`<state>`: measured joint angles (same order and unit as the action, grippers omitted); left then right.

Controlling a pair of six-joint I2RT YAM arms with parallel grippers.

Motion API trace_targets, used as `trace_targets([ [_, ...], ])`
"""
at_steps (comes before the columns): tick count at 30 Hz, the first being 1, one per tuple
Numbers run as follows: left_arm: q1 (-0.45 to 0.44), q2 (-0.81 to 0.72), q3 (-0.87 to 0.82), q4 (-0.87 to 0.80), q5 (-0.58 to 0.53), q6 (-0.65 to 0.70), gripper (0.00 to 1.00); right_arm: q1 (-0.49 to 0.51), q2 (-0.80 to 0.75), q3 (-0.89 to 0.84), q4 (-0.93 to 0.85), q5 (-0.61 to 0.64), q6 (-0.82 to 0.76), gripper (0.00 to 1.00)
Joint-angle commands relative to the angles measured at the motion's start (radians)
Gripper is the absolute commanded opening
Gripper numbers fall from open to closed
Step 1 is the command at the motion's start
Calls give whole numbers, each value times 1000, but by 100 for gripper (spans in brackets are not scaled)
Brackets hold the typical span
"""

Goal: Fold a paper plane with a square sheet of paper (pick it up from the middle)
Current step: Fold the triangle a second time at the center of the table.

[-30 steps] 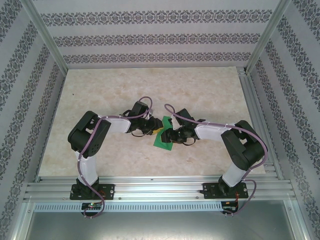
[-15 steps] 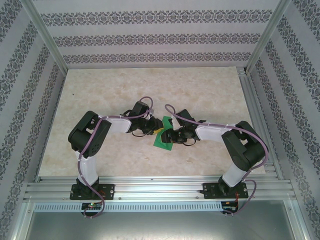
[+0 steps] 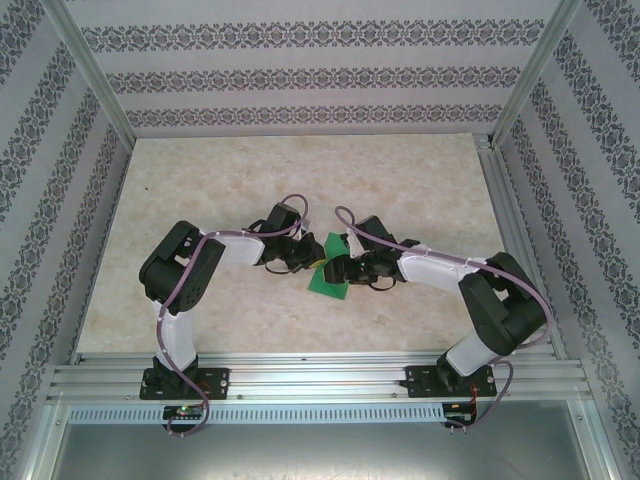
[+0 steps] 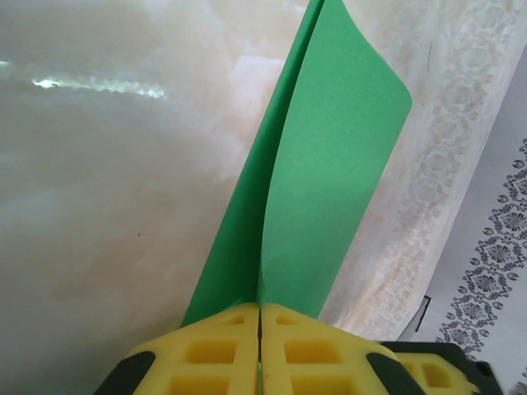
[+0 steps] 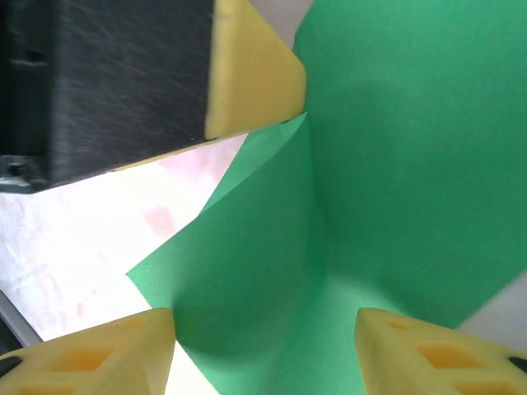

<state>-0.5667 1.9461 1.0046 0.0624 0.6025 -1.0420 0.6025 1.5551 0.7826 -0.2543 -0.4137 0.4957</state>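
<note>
We hold the left gripper point(image 4: 259, 317) clamped on the square sheet of paper point(image 4: 329, 164) above the table point(image 3: 200, 180), crease running straight out from it — right gripper point(image 5: 263, 329) nearest, jaws wide, sheet just ahead

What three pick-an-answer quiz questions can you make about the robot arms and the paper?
1. Where is the paper?
A) between the left gripper and the right gripper
B) by the far wall
C) on an arm's base

2. What colour is the paper?
A) red
B) green
C) white

3. What is the left gripper doing?
A) standing wide open
B) pinching the paper
C) holding a cup

Answers: 1 A, the top view shows one gripper on each side of it. 2 B, it is bright green in every view. 3 B, its jaws press together on the paper.
</note>
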Motion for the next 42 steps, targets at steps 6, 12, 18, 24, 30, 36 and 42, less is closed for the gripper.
trace_targets([
  [6,-13,-1,22,1,16,-8,10,108,-92,72,-167,231,-58,64],
  [12,-13,-2,22,2,19,-9,10,140,-45,120,-210,308,-45,65],
  [18,-14,-4,22,-4,18,-3,10,121,-3,147,-193,317,-34,58],
  [24,-14,-13,25,-22,12,10,11,82,26,145,-142,253,-32,43],
  [30,-14,-25,26,-47,4,25,14,44,21,128,-121,212,-38,22],
  [36,-13,-74,34,-100,-45,63,35,9,3,84,-83,137,-44,12],
  [42,-14,-157,20,-148,-129,96,54,-21,-29,5,22,15,-34,10],
])
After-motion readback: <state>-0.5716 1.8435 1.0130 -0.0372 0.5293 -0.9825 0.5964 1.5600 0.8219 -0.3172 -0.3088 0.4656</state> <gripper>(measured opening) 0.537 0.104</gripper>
